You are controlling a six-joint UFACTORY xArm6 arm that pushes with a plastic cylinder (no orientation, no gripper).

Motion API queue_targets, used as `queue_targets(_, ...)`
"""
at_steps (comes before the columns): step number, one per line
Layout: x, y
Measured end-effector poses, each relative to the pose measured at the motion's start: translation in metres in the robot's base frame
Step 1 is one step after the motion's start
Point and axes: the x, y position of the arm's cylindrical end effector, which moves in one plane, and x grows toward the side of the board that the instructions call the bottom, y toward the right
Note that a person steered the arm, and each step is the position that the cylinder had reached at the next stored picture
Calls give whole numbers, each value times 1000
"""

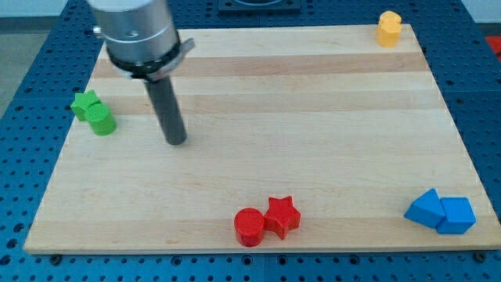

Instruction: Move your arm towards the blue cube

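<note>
The blue cube [457, 215] sits at the view's bottom right of the wooden board [313, 141], touching a blue wedge-shaped block [424, 207] on its left. My tip [177, 142] is at the view's upper left, far from the blue cube, to the right of a green star block [85, 103] and a green cylinder [102, 121]. The tip touches no block.
A red cylinder [249, 227] and a red star [282, 216] sit together at the view's bottom centre. A yellow block [388, 28] stands at the top right corner. The board lies on a blue perforated table.
</note>
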Motion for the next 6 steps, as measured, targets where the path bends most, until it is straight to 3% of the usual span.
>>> queue_targets(2, 8, 129)
queue_targets(4, 46, 292)
queue_targets(6, 81, 382)
